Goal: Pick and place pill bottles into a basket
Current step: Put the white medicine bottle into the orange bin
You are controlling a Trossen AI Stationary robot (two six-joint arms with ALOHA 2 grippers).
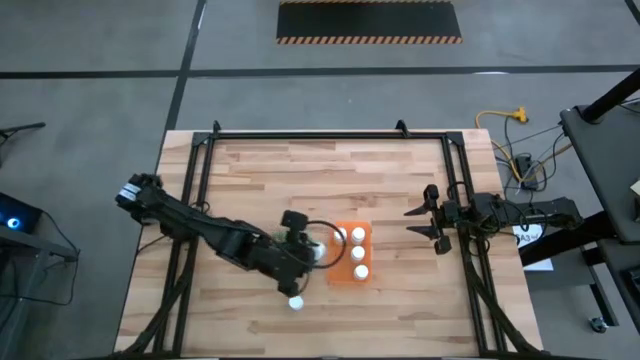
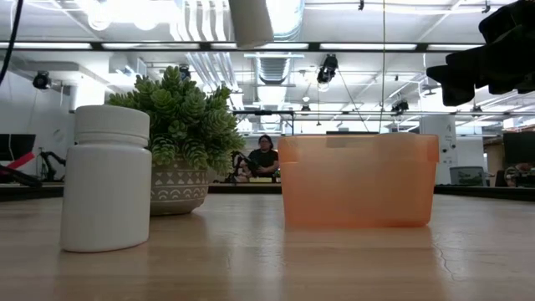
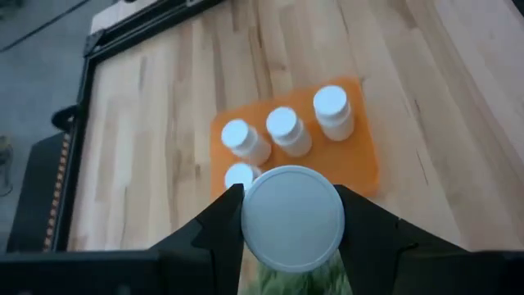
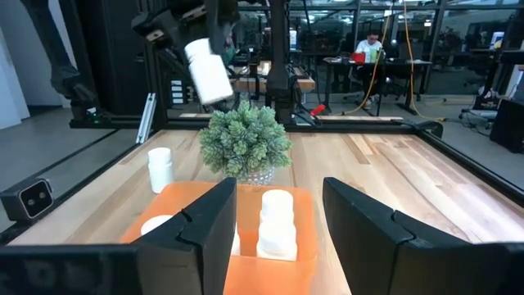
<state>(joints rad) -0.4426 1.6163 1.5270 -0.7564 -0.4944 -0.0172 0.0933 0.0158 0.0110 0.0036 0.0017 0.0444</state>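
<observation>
My left gripper [image 3: 291,217] clamps a pill bottle [image 3: 292,217] above the plant [image 4: 245,141], beside the orange basket [image 1: 349,262] holding four bottles [image 3: 283,129]. One bottle [image 1: 296,301] stands loose on the wooden table [image 1: 260,170]. My right gripper [image 1: 432,220] waits empty, fingers apart. A seated person [image 2: 264,157] shows in the workshop beyond.

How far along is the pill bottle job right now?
Done: four small white capped pill bottles sit in the bright orange plastic basket. In hand: the left end effector is shut on a fifth bottle, held above the green bushy plant beside the basket. Left: one bottle stands on the wooden table. The right end effector waits off to the basket's right.
</observation>
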